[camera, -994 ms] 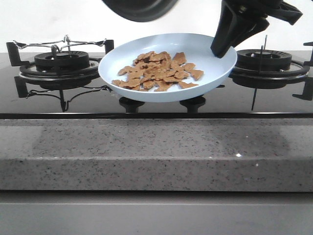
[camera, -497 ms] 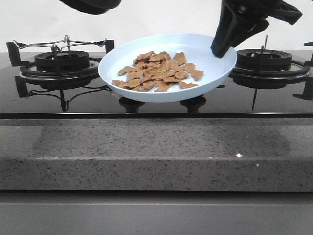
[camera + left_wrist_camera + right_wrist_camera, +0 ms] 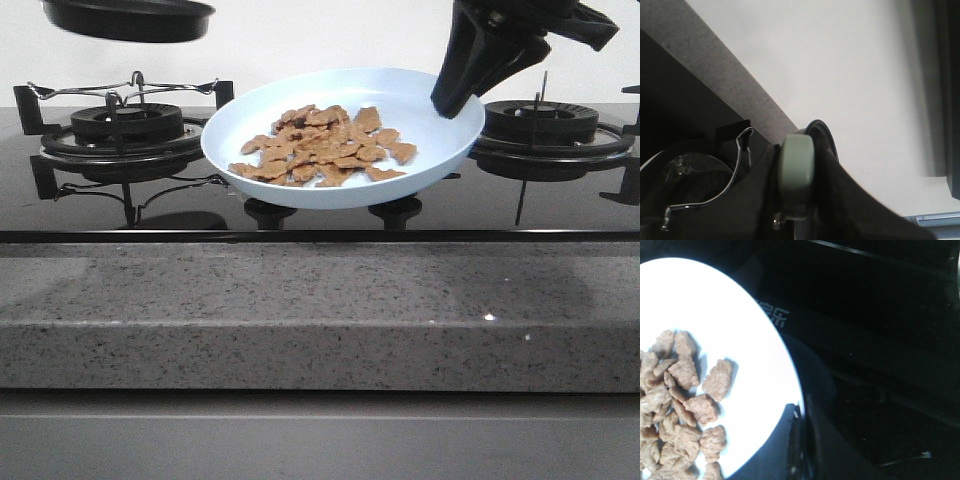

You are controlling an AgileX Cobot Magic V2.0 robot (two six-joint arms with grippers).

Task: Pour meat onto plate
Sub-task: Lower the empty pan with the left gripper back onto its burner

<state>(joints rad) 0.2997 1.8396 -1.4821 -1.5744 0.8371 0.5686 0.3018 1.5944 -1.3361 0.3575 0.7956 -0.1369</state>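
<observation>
The shallow round pale-blue plate (image 3: 420, 105) was held tilted above the black glass hob (image 3: 320, 215), between the two burners. The right pincer (image 3: 452, 100) was clenched on the plate's far right rim. The loose pile of light-brown meat pieces (image 3: 320, 148) lay inside the plate, toward its lower front edge. The left pincer (image 3: 796, 220) gripped the pale handle (image 3: 796, 175) of the black frying pan (image 3: 128, 18), which hung above the left burner (image 3: 125, 128), well apart from the plate.
</observation>
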